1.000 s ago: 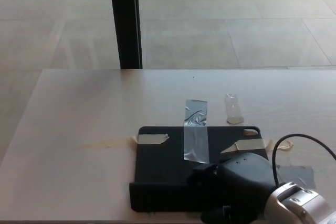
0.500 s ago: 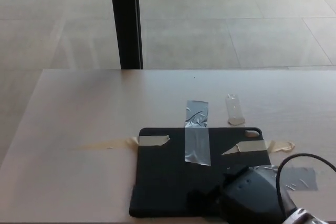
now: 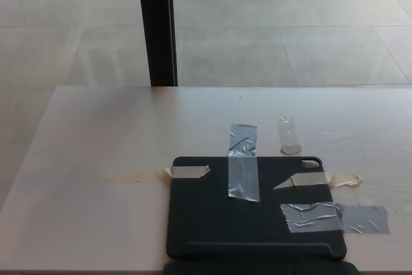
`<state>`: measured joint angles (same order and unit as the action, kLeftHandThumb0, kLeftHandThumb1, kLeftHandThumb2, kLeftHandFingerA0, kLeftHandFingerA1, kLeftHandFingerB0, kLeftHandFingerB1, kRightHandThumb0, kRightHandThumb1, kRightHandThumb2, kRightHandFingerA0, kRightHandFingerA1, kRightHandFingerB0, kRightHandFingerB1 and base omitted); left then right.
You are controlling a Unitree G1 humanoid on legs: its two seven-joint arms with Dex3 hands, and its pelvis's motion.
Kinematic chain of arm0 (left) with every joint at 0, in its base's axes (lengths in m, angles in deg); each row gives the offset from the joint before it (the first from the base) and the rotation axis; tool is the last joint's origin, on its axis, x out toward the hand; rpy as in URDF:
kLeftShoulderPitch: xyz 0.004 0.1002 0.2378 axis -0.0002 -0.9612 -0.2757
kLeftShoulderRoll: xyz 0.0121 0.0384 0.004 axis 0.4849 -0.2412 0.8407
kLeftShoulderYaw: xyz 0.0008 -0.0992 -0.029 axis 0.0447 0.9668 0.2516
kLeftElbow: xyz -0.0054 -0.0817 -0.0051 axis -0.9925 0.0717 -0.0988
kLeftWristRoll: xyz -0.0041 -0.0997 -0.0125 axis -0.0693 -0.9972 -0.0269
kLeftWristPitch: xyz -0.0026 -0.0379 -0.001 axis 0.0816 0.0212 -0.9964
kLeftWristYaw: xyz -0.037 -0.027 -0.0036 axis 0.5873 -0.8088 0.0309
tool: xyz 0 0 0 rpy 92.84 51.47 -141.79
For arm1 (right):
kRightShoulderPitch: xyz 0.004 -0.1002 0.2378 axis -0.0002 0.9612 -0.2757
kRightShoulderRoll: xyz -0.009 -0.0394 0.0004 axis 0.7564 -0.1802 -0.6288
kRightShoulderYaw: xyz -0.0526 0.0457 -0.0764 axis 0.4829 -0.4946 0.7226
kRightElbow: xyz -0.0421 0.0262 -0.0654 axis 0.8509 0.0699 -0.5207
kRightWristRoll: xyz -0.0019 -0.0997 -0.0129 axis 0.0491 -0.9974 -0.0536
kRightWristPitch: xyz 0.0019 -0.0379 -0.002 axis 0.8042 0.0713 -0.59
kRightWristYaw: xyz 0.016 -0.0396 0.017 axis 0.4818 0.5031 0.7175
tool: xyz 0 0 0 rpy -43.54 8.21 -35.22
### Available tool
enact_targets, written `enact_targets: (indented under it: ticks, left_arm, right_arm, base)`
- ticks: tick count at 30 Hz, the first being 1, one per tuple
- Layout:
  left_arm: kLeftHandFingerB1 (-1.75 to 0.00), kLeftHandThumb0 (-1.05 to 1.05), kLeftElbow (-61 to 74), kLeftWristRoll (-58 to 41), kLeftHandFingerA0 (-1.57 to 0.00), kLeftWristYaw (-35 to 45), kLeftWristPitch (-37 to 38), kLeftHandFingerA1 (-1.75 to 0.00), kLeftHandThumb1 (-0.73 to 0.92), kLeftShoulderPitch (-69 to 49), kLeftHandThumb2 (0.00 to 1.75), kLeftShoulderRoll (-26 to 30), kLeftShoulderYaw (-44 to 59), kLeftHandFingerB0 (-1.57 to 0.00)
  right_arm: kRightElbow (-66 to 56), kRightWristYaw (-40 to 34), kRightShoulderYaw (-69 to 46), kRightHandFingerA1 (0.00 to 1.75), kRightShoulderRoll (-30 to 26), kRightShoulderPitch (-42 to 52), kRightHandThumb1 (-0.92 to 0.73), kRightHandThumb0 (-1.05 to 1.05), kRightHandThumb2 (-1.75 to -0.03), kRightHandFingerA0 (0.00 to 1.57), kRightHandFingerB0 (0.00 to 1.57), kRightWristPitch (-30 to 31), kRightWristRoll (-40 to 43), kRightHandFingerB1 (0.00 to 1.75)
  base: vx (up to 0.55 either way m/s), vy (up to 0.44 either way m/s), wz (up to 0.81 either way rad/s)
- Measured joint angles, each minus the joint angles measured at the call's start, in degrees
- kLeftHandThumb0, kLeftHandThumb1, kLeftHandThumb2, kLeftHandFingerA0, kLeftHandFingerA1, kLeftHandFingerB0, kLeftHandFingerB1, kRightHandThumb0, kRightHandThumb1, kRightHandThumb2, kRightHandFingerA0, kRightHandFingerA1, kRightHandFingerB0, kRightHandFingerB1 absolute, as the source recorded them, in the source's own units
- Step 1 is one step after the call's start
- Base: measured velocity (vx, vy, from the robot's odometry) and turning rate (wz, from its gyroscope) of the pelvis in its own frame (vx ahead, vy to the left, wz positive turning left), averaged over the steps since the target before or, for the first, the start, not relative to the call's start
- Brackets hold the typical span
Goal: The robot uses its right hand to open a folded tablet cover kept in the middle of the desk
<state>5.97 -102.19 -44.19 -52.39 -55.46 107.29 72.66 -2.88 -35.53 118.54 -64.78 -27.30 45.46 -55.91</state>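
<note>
The black tablet cover (image 3: pixel 251 214) lies flat near the desk's front edge, held down by strips of tape. A ridge runs along its near side, and a second dark panel (image 3: pixel 257 267) shows at the bottom edge of the picture, partly cut off. Silver-grey tape (image 3: pixel 243 170) crosses its far edge, beige tape (image 3: pixel 188 172) sits at its left corner, and silver tape (image 3: pixel 312 217) covers its right part. Neither of my hands shows in the head view.
The pale wooden desk (image 3: pixel 116 152) stretches left and back. A small clear plastic piece (image 3: pixel 288 135) lies behind the cover. A black post (image 3: pixel 158 24) stands beyond the desk's far edge, on a tiled floor. More grey tape (image 3: pixel 364 219) sticks to the desk at right.
My right hand, which lay over the cover's near right part, has drawn back out of the picture. The silver tape and the cover's near edge with a further panel now show.
</note>
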Motion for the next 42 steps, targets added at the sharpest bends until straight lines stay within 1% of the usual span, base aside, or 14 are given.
enact_targets:
  ticks: [1,7,8,10,13,17,18,19,23,25,26,27,29,42]
  left_arm:
    - [-0.76,-0.70,0.00,-0.11,-0.80,0.05,0.06,-0.83,0.55,0.00,1.04,0.50,-0.09,-0.66]
    - [-0.70,-0.71,-0.02,-0.69,-0.84,0.39,0.44,-0.79,0.76,0.39,0.62,1.88,-0.15,-0.68]
    - [-0.70,-0.71,-0.02,-0.73,-0.86,0.40,0.44,-0.80,0.76,0.40,0.62,1.88,-0.15,-0.68]
    - [-0.70,-0.71,-0.02,-0.81,-0.86,0.40,0.44,-0.80,0.77,0.40,0.62,1.88,-0.15,-0.68]
    - [-0.77,-0.73,-0.02,-0.93,-0.81,0.41,0.46,-0.83,0.55,0.42,1.04,1.88,-0.17,-0.68]
    - [-0.70,-0.72,-0.06,-1.15,-0.88,0.45,0.47,-0.81,0.77,0.42,0.62,1.88,-0.20,-0.69]
    - [-0.76,-0.71,-0.08,-1.18,-0.82,0.45,0.47,-0.83,0.58,0.42,1.05,1.88,-0.21,-0.66]
    - [-0.71,-0.71,-0.08,-1.21,-0.85,0.45,0.47,-0.81,0.77,0.43,0.63,1.88,-0.27,-0.68]
    - [-0.77,-0.73,-0.13,-1.37,-0.81,0.46,0.55,-0.82,0.56,0.42,1.04,1.90,-0.43,-0.69]
    - [-0.70,-0.72,-0.20,-1.39,-0.83,0.50,0.65,-0.77,0.77,0.42,0.63,1.90,-0.58,-0.68]
    - [-0.77,-0.72,-0.21,-1.40,-0.81,0.50,0.68,-0.83,0.55,0.42,1.04,1.90,-0.59,-0.69]
    - [-0.69,-0.72,-0.30,-1.43,-0.82,0.50,0.79,-0.78,0.77,0.42,0.63,1.93,-0.62,-0.68]
    - [-0.70,-0.72,-0.36,-1.48,-0.85,0.51,0.89,-0.79,0.77,0.45,0.63,1.94,-0.64,-0.68]
    - [-0.69,-0.71,-0.64,-1.79,-0.84,0.70,1.05,-0.79,0.77,0.49,0.63,2.38,-0.78,-0.67]
  right_arm:
    - [-0.04,0.72,-0.84,0.90,-0.14,3.06,-0.76,-0.89,-1.13,0.60,0.29,0.06,0.00,0.53]
    - [1.38,2.48,-7.48,0.83,2.33,8.55,-0.92,-0.90,-0.73,0.57,0.30,-0.01,3.62,0.40]
    - [1.54,2.59,-8.36,0.74,2.92,8.72,-0.81,-0.94,-1.15,0.53,0.24,-0.01,4.37,0.49]
    - [1.61,3.21,-10.42,0.74,4.47,9.17,-0.92,-0.90,-0.75,0.58,0.30,0.11,6.04,0.38]
    - [1.70,3.81,-13.18,0.73,6.64,9.95,-0.81,-0.95,-1.16,0.59,0.28,0.22,8.34,0.50]
    - [1.87,4.40,-16.55,0.70,9.33,11.21,-0.92,-0.87,-0.74,0.58,0.28,0.15,11.61,0.38]
    - [1.81,4.55,-17.14,0.62,9.73,11.36,-0.92,-0.84,-0.72,0.54,0.29,0.12,12.18,0.38]
    - [1.49,4.92,-18.01,0.72,10.25,11.50,-0.77,-0.87,-1.12,0.56,0.26,0.12,13.20,0.50]
    - [-2.16,7.32,-20.73,0.58,11.43,10.54,-0.92,-0.88,-0.72,0.63,0.30,0.14,16.40,0.38]
    - [-4.83,8.81,-21.91,0.56,11.92,8.16,-0.92,-0.86,-0.68,0.63,0.34,0.13,18.06,0.38]
    - [-5.30,9.12,-22.15,0.56,12.09,7.59,-0.92,-0.87,-0.73,0.62,0.31,0.13,18.45,0.38]
    - [-6.68,10.35,-22.92,0.56,12.43,5.24,-0.92,-0.87,-0.72,0.63,0.32,0.14,19.63,0.39]
    - [-8.54,11.91,-23.99,0.66,13.11,1.37,-0.74,-0.86,-1.13,0.61,0.31,0.32,21.00,0.51]
    - [-1.92,14.88,-24.95,0.65,16.72,-15.45,-0.72,-0.83,-1.13,0.56,0.35,-0.08,23.59,0.52]
  base:
    - [0.00,0.000,0.00]
    - [0.00,0.000,0.00]
    - [0.00,0.000,0.00]
    - [0.00,0.000,0.00]
    - [0.00,0.000,0.00]
    - [0.00,0.000,0.00]
    - [0.00,0.000,0.00]
    - [0.00,0.000,0.00]
    - [0.00,0.000,0.00]
    - [0.00,0.000,0.00]
    - [0.00,0.000,0.00]
    - [0.00,0.000,0.00]
    - [0.00,0.000,0.00]
    - [0.00,0.000,0.00]
